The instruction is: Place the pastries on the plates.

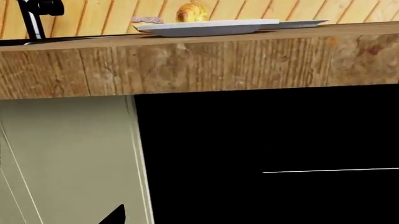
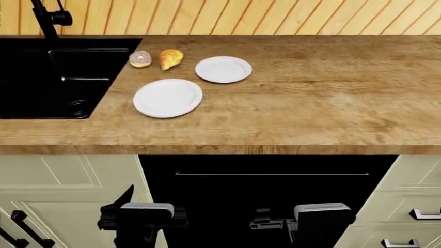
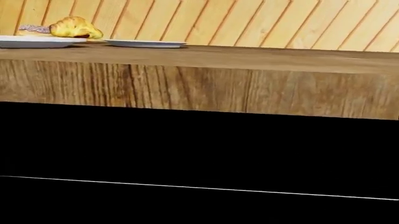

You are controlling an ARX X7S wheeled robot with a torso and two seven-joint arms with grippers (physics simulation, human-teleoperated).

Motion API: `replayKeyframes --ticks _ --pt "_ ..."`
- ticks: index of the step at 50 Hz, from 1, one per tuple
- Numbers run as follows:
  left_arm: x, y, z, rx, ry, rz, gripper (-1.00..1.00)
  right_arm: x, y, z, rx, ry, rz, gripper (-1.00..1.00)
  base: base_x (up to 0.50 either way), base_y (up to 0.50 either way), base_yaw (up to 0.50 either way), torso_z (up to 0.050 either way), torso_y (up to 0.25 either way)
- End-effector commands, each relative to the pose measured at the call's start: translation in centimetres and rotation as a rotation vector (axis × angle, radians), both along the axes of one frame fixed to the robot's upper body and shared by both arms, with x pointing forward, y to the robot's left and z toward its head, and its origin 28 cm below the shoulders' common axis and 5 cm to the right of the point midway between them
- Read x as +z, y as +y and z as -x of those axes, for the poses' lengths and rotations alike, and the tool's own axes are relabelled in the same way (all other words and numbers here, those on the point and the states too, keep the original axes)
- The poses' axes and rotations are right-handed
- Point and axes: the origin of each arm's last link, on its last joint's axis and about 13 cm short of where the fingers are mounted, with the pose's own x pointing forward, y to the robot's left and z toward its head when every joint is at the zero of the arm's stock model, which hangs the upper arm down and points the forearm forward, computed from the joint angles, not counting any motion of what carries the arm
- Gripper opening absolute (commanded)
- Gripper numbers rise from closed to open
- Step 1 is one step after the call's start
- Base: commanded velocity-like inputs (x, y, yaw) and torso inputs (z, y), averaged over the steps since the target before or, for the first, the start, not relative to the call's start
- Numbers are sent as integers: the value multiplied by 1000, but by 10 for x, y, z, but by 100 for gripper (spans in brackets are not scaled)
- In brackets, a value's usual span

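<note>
The croissant (image 2: 170,58) and the ring donut (image 2: 140,59) with sprinkled icing lie side by side on the wooden counter (image 2: 310,103) near the back. The smaller white plate (image 2: 223,69) sits right of the croissant, and the larger white plate (image 2: 167,97) sits in front of it. Both plates are bare. My left gripper (image 2: 141,219) and right gripper (image 2: 303,222) hang low in front of the cabinets, below the counter edge. The left wrist view shows the croissant (image 1: 191,12), the donut (image 1: 146,19), the larger plate (image 1: 206,27) and one dark fingertip (image 1: 115,215). The right wrist view shows the croissant (image 3: 76,28).
A black sink (image 2: 62,77) with a black faucet (image 2: 48,18) is set into the counter left of the donut. A black appliance front with a thin handle (image 2: 269,174) lies below the counter, with pale cabinet doors (image 2: 69,186) beside it. A slatted wooden wall runs behind.
</note>
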Motion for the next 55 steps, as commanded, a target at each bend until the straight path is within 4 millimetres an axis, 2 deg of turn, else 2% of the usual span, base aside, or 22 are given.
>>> replayKeyframes --ticks 1,7,33,39,48,52,55 --pt "1 1 1 -8 -35 7 100 1 0 0 5 -14 -5 100 270 500 0 21 0" --pt "1 5 4 -5 -49 5 100 1 0 0 -3 -20 -6 100 68 103 0 48 0" --pt "1 0 1 -15 -57 -33 100 -1 -1 -1 -24 -3 -22 100 0 0 0 50 0" --pt "1 3 1 11 -26 17 100 -1 -1 -2 -27 2 -28 100 0 0 0 50 0" --pt "3 8 4 29 -65 -9 100 -4 -2 -2 -56 37 -38 100 0 0 0 0 0" --pt "4 8 2 34 -49 45 100 -3 -3 -2 -52 31 -51 100 0 0 0 0 0" --pt "10 5 2 29 -54 39 100 10 -4 -2 -47 -5 -67 100 0 0 0 0 0"
